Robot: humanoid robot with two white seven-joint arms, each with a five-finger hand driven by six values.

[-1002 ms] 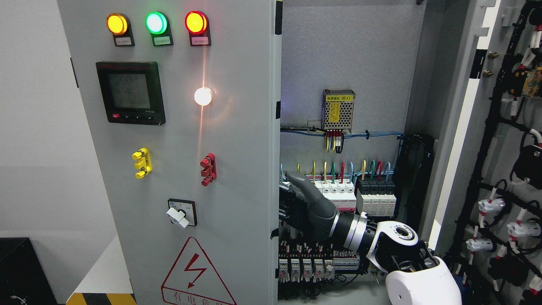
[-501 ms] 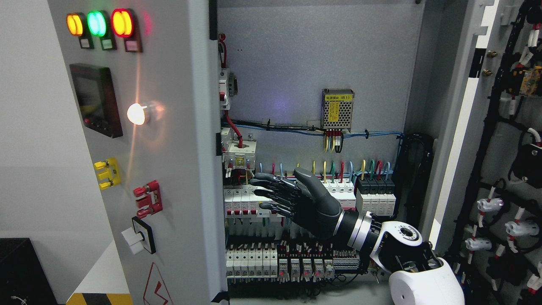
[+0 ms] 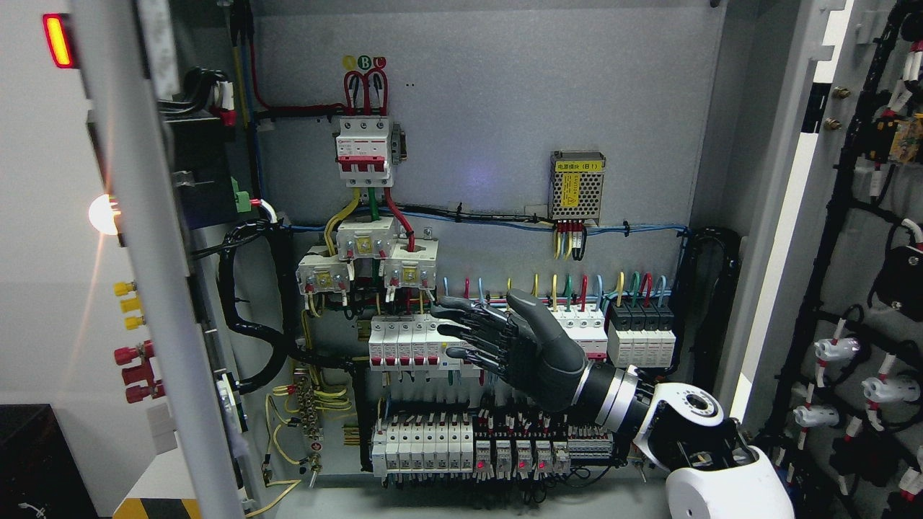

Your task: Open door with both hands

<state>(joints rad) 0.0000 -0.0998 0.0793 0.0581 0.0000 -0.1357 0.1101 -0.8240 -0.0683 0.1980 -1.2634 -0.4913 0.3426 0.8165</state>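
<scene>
Right hand [image 3: 497, 339] dark, fingers spread and relaxed, grasping nothing, held in front of white breaker row [image 3: 414, 342]. Left door [image 3: 155, 288] swung wide, edge-on, well apart to hand's left. Right door [image 3: 786, 216] open beyond arm's right. Mesh power supply [image 3: 575, 186] above hand

Yellow label [image 3: 570, 166] on top of the perforated power supply box [image 3: 575, 186] carries Chinese characters ending in "(B1)", too small to read fully. Well left of the box and higher, round markers [image 3: 365, 63] above the red-topped breaker [image 3: 365, 149] show a green "B"; neighbours unreadable. Other print on breakers too small.
</scene>
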